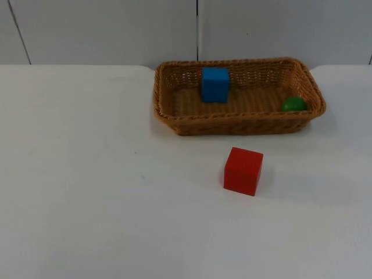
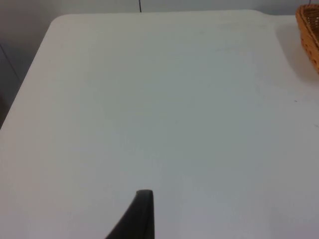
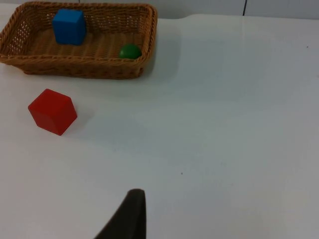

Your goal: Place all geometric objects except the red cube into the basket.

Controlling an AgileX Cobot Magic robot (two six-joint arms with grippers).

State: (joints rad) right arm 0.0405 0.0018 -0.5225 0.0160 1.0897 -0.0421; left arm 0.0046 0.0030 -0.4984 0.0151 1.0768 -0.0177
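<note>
Now: blue cube (image 1: 215,85), green ball (image 1: 293,104) in basket (image 1: 174,119) | red cube (image 1: 243,170) outside | hands' opening indiscernible

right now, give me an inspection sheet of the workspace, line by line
surface: white table, bare apart from the job's things
basket: woven basket at the far side of the table, upright, near the grey wall
blue cube: blue cube inside the basket, toward its back wall
green ball: green ball inside the basket, at its right end
red cube: red cube on the table in front of the basket, apart from it
clutter: nothing seen
end effectors: left end effector's fingertip above bare table; right end effector's fingertip above the table, away from the red cube; both arms wait
cables: nothing seen
surroundings: grey partition wall behind the table
</note>
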